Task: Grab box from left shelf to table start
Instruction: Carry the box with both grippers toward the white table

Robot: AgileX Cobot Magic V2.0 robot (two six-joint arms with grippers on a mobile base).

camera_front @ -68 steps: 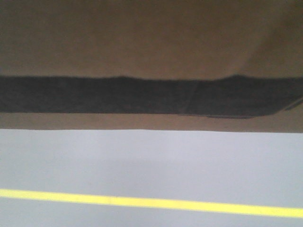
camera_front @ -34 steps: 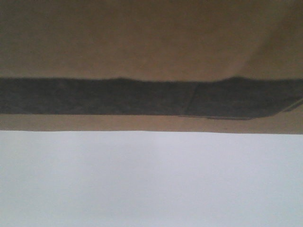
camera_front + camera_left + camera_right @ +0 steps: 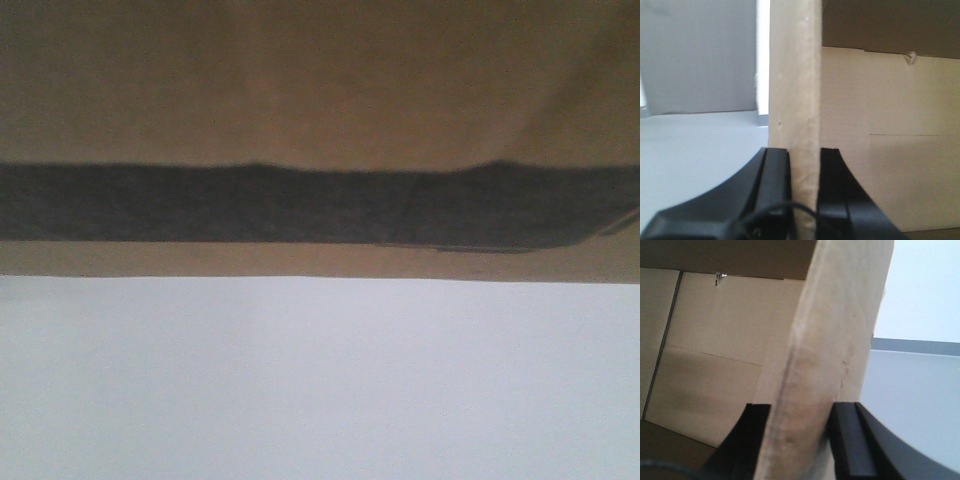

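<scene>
The brown cardboard box (image 3: 320, 90) fills the top half of the front view, very close, with its black printed band (image 3: 300, 205) running across. Below its bottom edge lies a plain pale surface, the floor (image 3: 320, 380). In the left wrist view my left gripper (image 3: 804, 152) is shut on the box's upright side wall (image 3: 795, 85), one finger outside and one inside the open box (image 3: 880, 125). In the right wrist view my right gripper (image 3: 800, 410) is shut on the opposite wall (image 3: 840, 330), with the box's inside (image 3: 715, 340) to its left. The left shelf is out of view.
A dark grey panel (image 3: 695, 55) stands beyond the box on the left side, above a pale flat surface (image 3: 690, 150). On the right side a pale surface (image 3: 910, 400) runs to a grey strip (image 3: 915, 346) under a light wall.
The yellow line on the floor has slid out of the front view; plain pale surface now fills the space below the box. The box holds its place in the frame.
</scene>
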